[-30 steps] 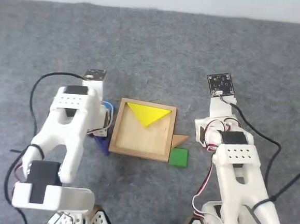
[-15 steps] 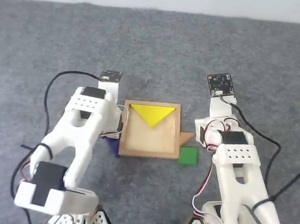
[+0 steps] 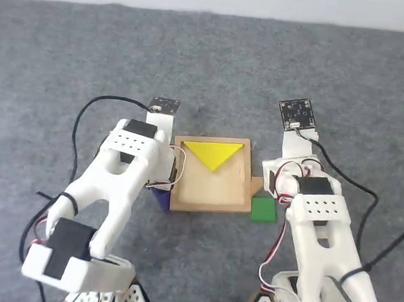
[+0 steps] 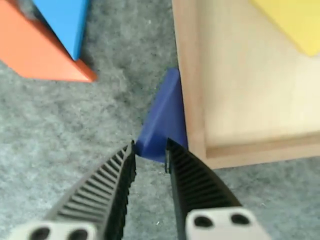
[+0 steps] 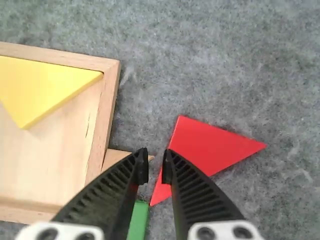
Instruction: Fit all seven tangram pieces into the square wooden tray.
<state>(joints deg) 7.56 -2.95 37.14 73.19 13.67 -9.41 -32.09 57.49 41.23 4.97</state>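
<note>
The square wooden tray [image 3: 208,200] lies between the two arms with a yellow triangle [image 3: 216,154] inside at its far edge. A dark blue piece [image 4: 165,117] leans against the tray's [image 4: 192,100] outer left wall. My left gripper [image 4: 150,149] is part open at that piece's near corner. An orange piece [image 4: 35,50] and a light blue piece [image 4: 65,17] lie on the carpet beyond. My right gripper [image 5: 155,162] is shut with nothing in it, low over the carpet between a tan piece [image 5: 117,157] at the tray's [image 5: 107,115] corner and a red triangle [image 5: 210,145]. A green square [image 3: 262,210] lies by the tray's near right corner.
Grey carpet covers the table. The left arm [image 3: 126,180] hides the ground left of the tray, and the right arm [image 3: 313,209] stands close to its right side. Open carpet stretches beyond the tray toward the far edge.
The left arm has swung to the right. The tray with the yellow triangle slid right and squared up, and the dark blue, tan and green pieces shifted right with it. The right arm kept still.
</note>
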